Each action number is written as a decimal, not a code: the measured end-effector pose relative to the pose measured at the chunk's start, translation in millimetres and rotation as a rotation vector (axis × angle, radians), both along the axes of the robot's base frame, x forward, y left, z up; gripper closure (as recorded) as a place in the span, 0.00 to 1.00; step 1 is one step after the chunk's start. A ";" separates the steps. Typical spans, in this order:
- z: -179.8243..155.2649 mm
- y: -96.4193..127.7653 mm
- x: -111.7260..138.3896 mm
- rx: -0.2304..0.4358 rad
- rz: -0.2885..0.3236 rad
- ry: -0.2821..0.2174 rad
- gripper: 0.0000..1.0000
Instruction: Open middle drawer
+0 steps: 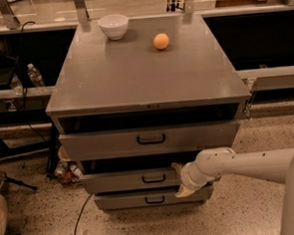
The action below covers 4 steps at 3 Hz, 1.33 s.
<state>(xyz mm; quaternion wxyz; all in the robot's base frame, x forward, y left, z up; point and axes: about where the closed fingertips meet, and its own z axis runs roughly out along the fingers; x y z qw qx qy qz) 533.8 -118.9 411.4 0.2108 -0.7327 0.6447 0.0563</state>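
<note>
The grey cabinet (pixel 144 74) has three drawer fronts stacked at its front. The middle drawer (pixel 126 181) is a grey front with a small black loop handle (pixel 154 178), below the wider top front (pixel 103 143) and above the narrow bottom front (pixel 127 200). My gripper (pixel 180 179) comes in from the right on a white arm and sits against the middle drawer front, just right of its handle. Its cream fingertips (pixel 177 166) are spread, one near the front's top edge and one near its bottom edge. The gripper is open and holds nothing.
A white bowl (pixel 113 26) and an orange ball (pixel 161 41) sit on the cabinet top. A plastic bottle (pixel 34 75) stands on a shelf at the left. Cables and small clutter (pixel 65 170) lie on the speckled floor left of the cabinet. Counters run behind.
</note>
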 end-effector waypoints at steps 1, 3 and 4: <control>2.9 -8.9 -13.7 -0.005 -0.007 0.017 0.78; 16.0 -9.0 -13.8 -0.005 -0.007 0.018 1.00; 15.8 -8.6 -15.9 -0.001 -0.001 0.022 1.00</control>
